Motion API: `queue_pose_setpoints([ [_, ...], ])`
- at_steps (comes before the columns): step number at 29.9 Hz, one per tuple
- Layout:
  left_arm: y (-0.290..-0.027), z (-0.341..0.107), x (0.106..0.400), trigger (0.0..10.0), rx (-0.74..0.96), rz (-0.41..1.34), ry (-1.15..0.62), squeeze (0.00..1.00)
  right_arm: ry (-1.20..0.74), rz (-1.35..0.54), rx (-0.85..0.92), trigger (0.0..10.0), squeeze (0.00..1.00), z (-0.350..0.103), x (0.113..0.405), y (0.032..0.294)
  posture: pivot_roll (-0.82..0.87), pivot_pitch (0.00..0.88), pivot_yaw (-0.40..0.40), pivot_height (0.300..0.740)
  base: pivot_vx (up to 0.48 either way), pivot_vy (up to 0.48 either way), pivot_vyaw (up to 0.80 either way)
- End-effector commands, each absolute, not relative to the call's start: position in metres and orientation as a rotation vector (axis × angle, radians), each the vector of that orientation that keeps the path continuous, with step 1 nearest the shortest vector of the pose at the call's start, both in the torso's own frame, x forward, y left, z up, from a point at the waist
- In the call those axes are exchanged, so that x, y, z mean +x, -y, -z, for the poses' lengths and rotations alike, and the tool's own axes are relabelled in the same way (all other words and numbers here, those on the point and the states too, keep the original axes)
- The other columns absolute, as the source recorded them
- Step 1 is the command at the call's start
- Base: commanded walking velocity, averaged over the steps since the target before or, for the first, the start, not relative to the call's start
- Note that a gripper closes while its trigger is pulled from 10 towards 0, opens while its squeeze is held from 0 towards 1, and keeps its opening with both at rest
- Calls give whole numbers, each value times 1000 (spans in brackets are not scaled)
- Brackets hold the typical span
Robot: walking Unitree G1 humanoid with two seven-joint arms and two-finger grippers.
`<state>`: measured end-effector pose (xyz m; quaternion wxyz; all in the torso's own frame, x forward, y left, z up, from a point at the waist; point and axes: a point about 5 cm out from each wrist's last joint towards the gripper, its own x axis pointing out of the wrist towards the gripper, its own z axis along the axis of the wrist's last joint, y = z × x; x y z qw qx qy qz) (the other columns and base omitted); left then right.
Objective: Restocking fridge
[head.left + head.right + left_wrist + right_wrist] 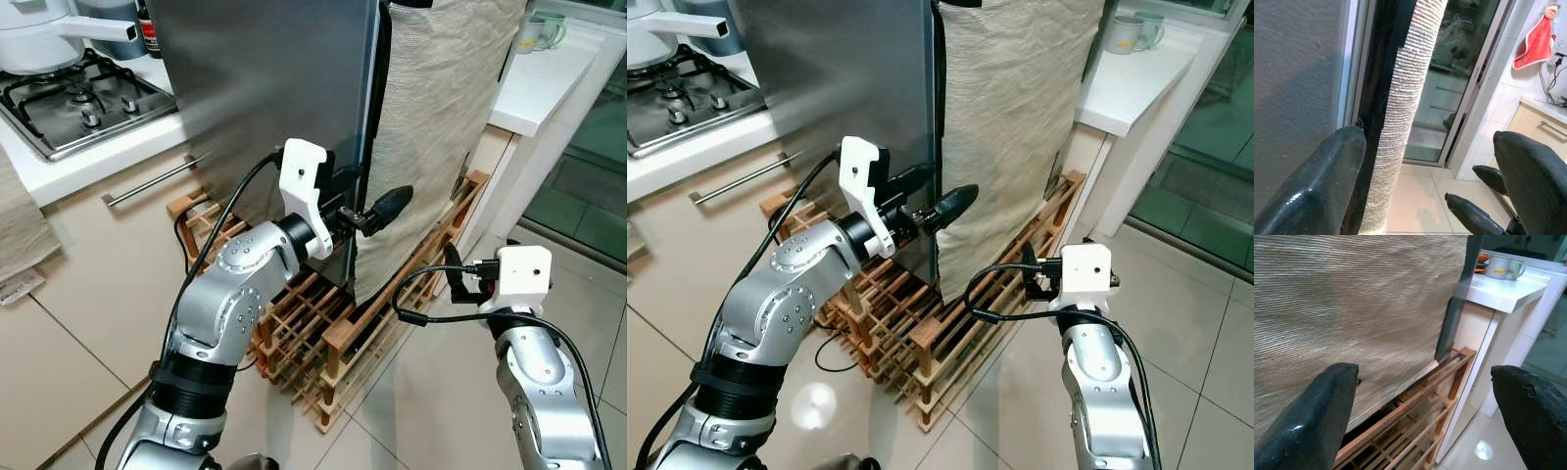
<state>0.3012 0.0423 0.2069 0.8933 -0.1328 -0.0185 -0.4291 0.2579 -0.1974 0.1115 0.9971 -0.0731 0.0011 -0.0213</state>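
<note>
The grey fridge [265, 98] stands at twelve o'clock on a wooden rack [333, 343], a beige woven cloth [441, 117] draped over its side. The left gripper [377, 211], fingers apart, is at the fridge's front edge. The right gripper [454, 274], fingers spread, hovers at four o'clock, by the cloth's lower edge. A white surface [544, 83] at two o'clock carries mugs [537, 32].

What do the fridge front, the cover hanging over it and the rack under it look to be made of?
Fridge front: probably brushed steel, grey with a dull, streaky sheen.
Cover: woven cloth, beige, with fine ribbed lines and soft folds.
Rack: wood, reddish-brown slats with visible joints, apparently unpainted.
The left gripper, open, sits at the fridge's front edge; the right gripper, open, is near the rack.
</note>
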Motion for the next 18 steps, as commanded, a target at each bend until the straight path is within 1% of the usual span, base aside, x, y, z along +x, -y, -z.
queue_pose_setpoints([
  [1,-39,-209,305,10000,-266,879,40,0,13,40,-150,10000,0,-114,259,196,-100,0,44,740,0,0,0],
  [9,-26,-206,315,10000,-299,823,14,0,16,37,-149,10000,0,-114,259,194,-106,0,46,740,0,0,0],
  [11,-22,-203,315,10000,-284,818,5,0,17,37,-150,10000,0,-114,259,194,-110,0,46,740,0,0,0],
  [13,-13,-202,313,10000,-261,855,9,0,18,37,-152,10000,0,-115,258,193,-120,0,55,740,0,0,0],
  [15,-10,-204,312,10000,-258,871,18,0,19,39,-152,10000,0,-115,258,193,-120,0,55,740,0,0,0],
  [18,-5,-214,307,10000,-304,940,61,0,22,46,-153,10000,0,-116,257,194,-128,0,60,740,0,0,0],
])
